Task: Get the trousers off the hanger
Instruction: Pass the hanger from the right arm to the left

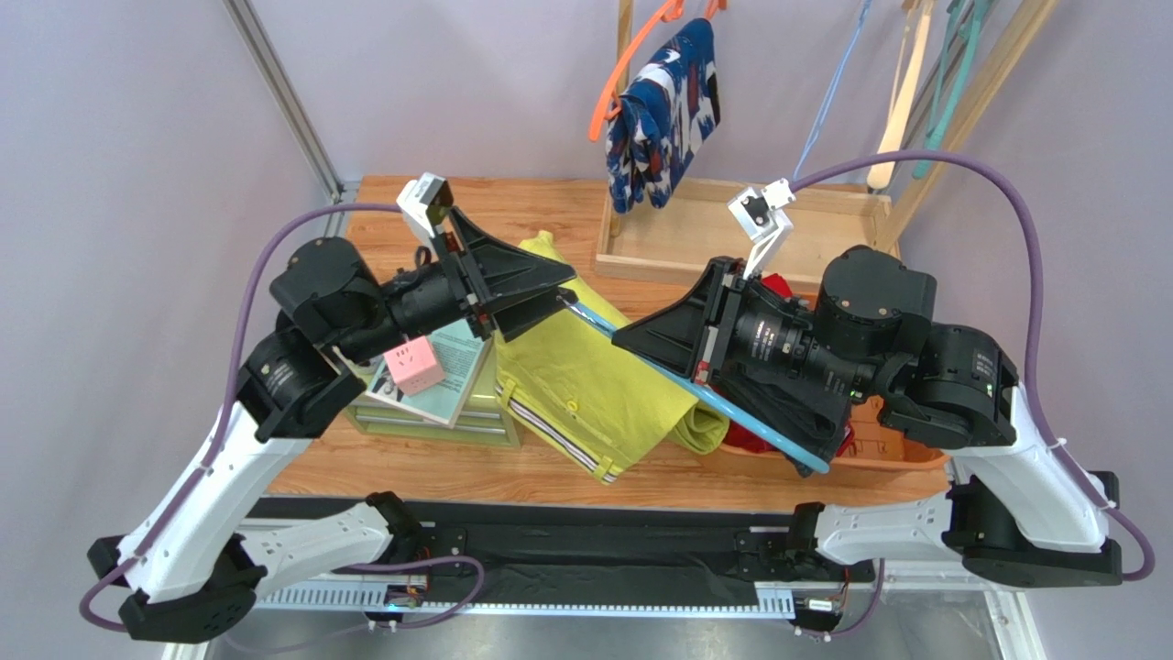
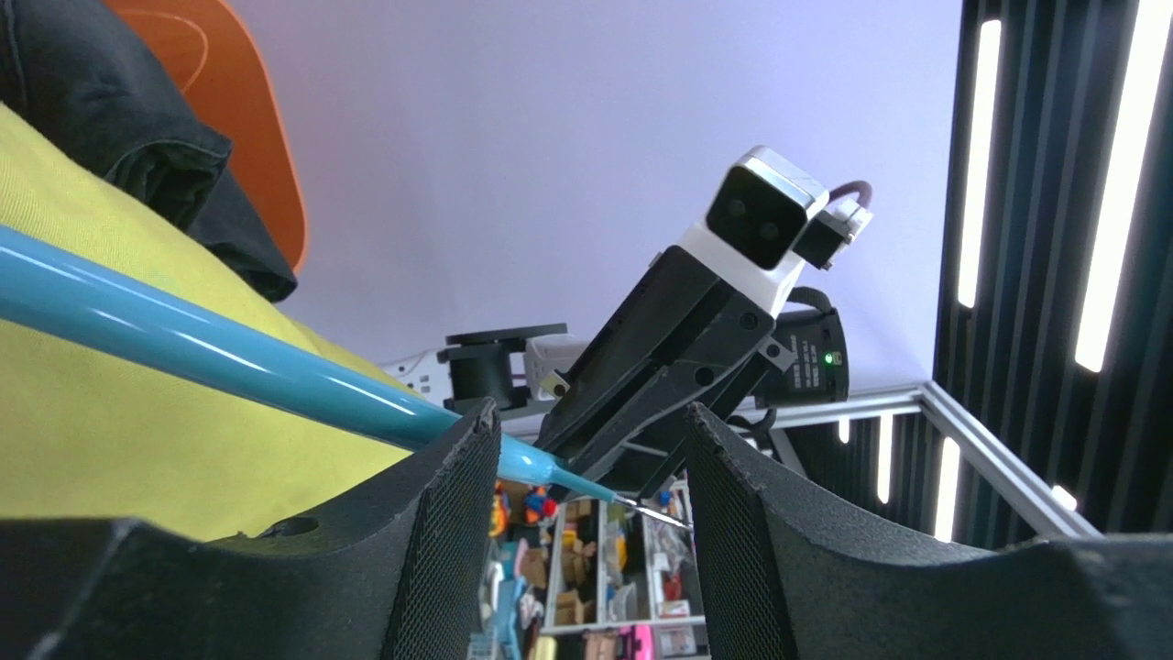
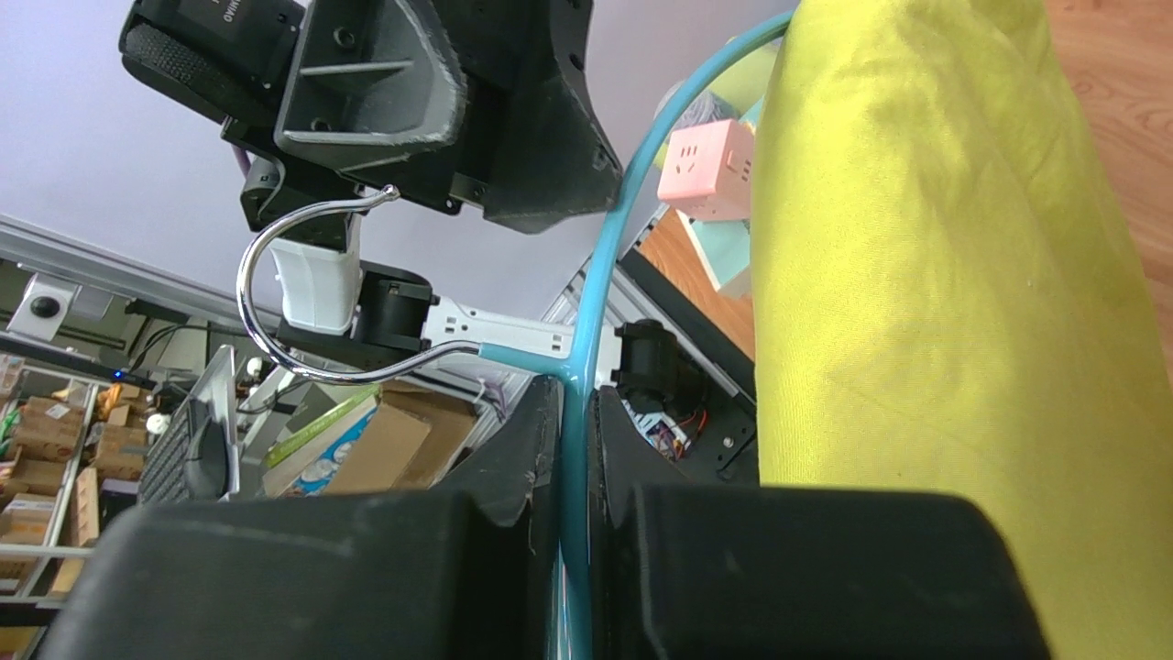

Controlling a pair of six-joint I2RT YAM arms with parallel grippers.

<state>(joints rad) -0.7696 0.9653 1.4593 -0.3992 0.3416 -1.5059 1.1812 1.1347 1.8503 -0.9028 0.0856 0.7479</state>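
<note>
Hanger (image 2: 207, 344) clamped in right gripper (image 3: 576, 399), its tip between parted left gripper (image 2: 592, 426).

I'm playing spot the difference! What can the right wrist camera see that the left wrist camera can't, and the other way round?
Only the right wrist view shows the pink cube-shaped socket block and the brown wooden table. Only the left wrist view shows the crumpled black cloth, an orange plastic piece and the other arm's white camera. Both show the light blue plastic hanger and the yellow-green cloth trousers.
</note>
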